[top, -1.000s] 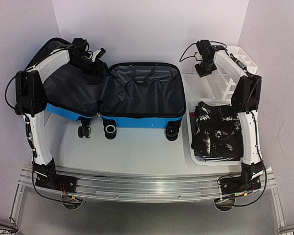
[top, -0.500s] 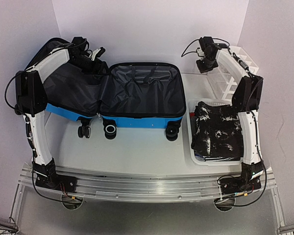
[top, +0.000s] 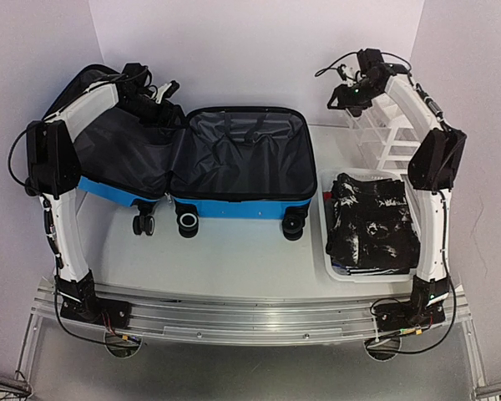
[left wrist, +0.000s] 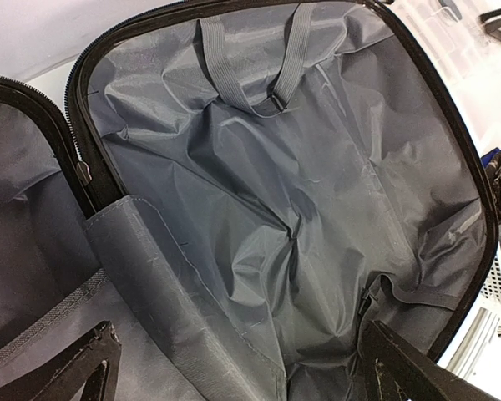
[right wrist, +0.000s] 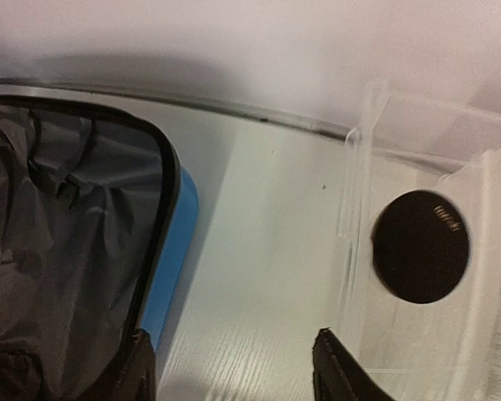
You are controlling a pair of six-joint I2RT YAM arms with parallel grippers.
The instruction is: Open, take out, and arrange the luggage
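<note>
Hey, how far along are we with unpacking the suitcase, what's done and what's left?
Done: the luggage lies open, both grey-lined halves look empty; dark clothing sits in the basket, a round black item in the drawer organizer. In hand: nothing; the right gripper hangs open above the organizer, the left gripper open over the luggage. Left: probably only final tidying.

This is a robotics lab test cell. Plain white panels (top: 234,50) box in a white table (top: 234,259) at the left, top and right of the frame. A left arm (top: 63,225) and a right arm (top: 430,238) are bolted to an aluminium rail (top: 250,322) along the bottom, with loose cables (top: 121,337) at their bases.
</note>
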